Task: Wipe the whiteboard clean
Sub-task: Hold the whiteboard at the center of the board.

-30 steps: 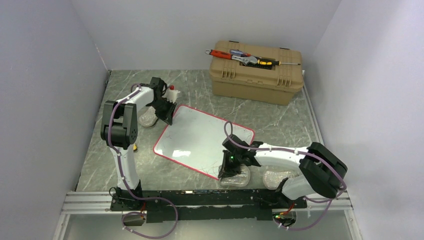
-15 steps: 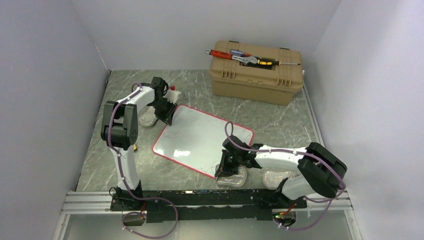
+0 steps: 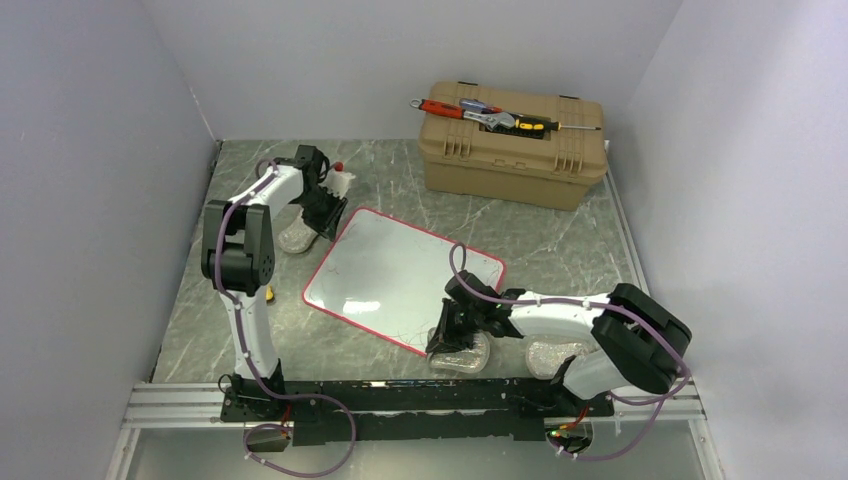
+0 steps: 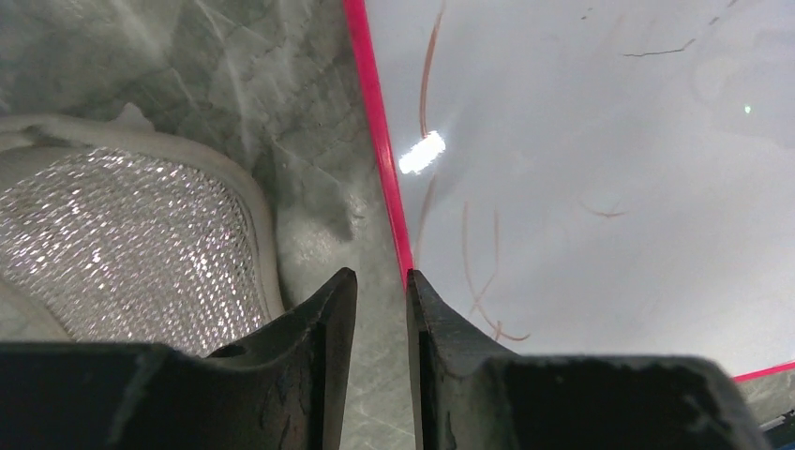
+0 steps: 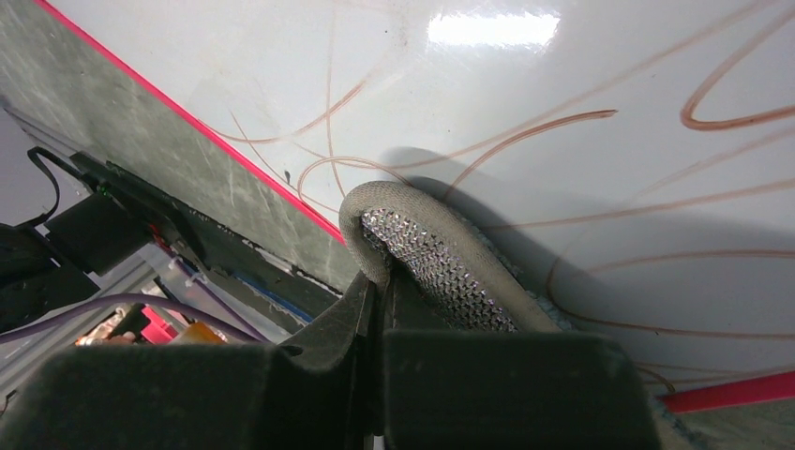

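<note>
The whiteboard (image 3: 400, 265), glossy white with a thin red rim, lies tilted on the marble table. Thin reddish pen scribbles cross it in the left wrist view (image 4: 609, 141) and the right wrist view (image 5: 562, 94). My left gripper (image 3: 325, 213) hovers at the board's far-left corner. Its jaws (image 4: 380, 275) stand a little apart, open over bare table, the red rim just beside the right finger. My right gripper (image 3: 448, 335) sits at the board's near edge, shut (image 5: 380, 281) on the rim of a silver mesh pad (image 5: 441, 258) that rests on the board.
A second mesh pad (image 3: 293, 238) lies left of the board beside my left gripper (image 4: 122, 244). A third pad (image 3: 553, 355) lies by the right arm's base. A tan toolbox (image 3: 515, 150) with tools on top stands far right. A small white red-capped item (image 3: 342, 178) sits far left.
My left gripper has opened off the board's corner and drawn back to the left. The right gripper has slid slightly left along the near edge with the pad.
</note>
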